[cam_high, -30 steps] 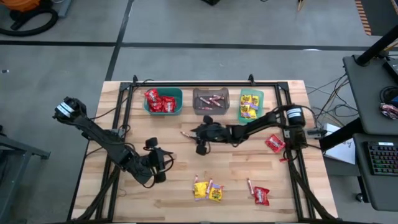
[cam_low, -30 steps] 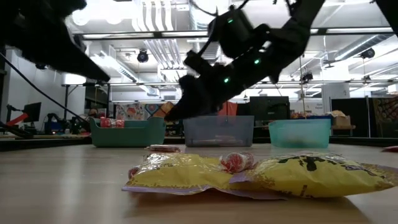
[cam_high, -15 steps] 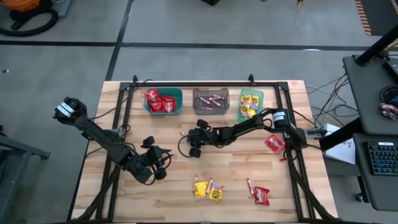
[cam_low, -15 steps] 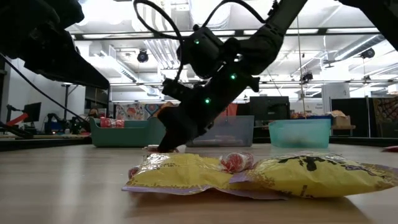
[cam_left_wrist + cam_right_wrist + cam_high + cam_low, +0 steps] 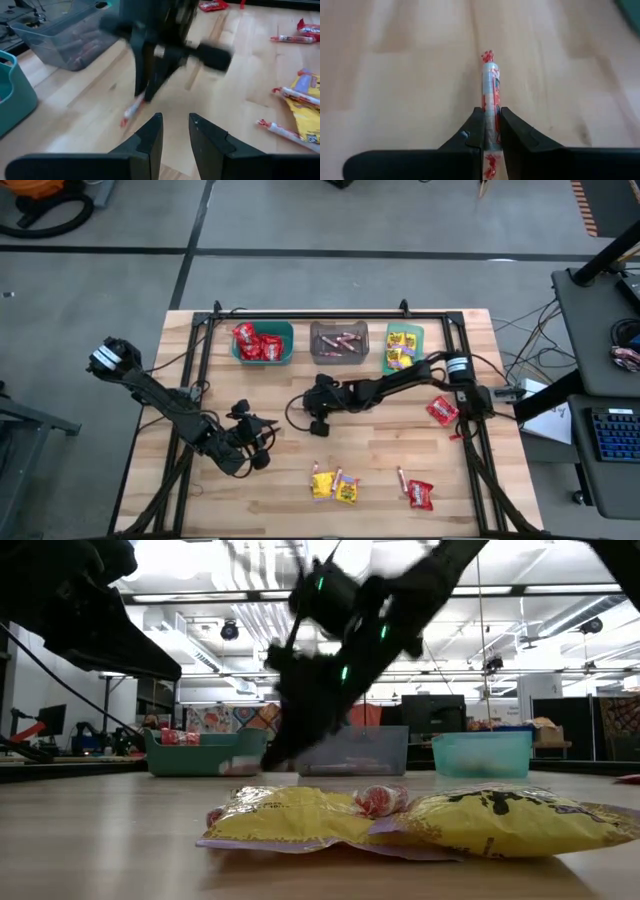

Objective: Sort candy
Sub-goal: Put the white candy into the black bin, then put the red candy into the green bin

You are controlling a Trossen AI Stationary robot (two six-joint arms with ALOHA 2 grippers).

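Pinching stick (image 5: 490, 107), right gripper (image 5: 490, 131), seen in both wrist views

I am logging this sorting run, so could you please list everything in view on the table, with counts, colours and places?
Teal bin: one, far left of the bin row, holds red packets.
Grey bin: one, middle of the row, holds pinkish sticks.
Green bin: one, right of the row, holds yellow packets.
Yellow packets: two, near edge, with a stick between them.
Red packets: two loose, one by the right rail, one at the near edge with a stick beside it.
Candy stick: one, white and red, pinched in the right gripper.
Wooden table: one, light brown.
Right gripper: table centre, shut on the stick.
Left gripper: left of centre, fingers slightly apart, empty.
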